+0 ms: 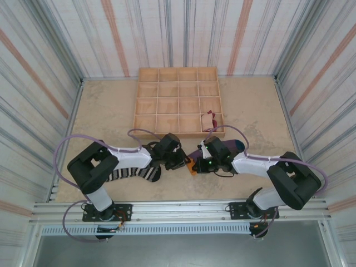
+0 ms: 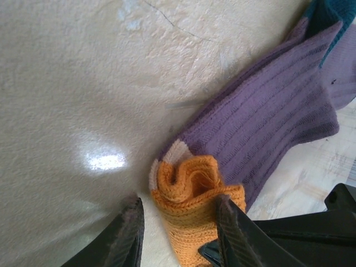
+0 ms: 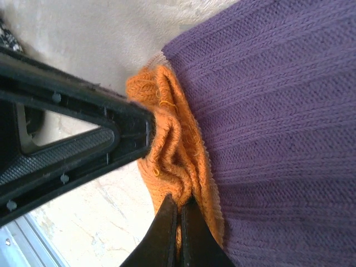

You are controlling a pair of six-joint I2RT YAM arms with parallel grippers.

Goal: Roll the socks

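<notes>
On the tabletop, a wooden tray sat toward 12 o'clock and the striped sock at 7. The purple sock lay near 4, the right gripper with jaws clenched on its orange end, the left gripper with jaws released, straddling it.

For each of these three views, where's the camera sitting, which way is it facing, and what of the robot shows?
Top external: fixed above and behind the arms, facing down at the table; both arms show, left gripper and right gripper at the purple sock.
Left wrist: on the left wrist, facing past its own parted fingers at the sock's orange end.
Right wrist: on the right wrist, close above that end, own fingers shut on it.
Shared: both wrist views show the orange end.
</notes>
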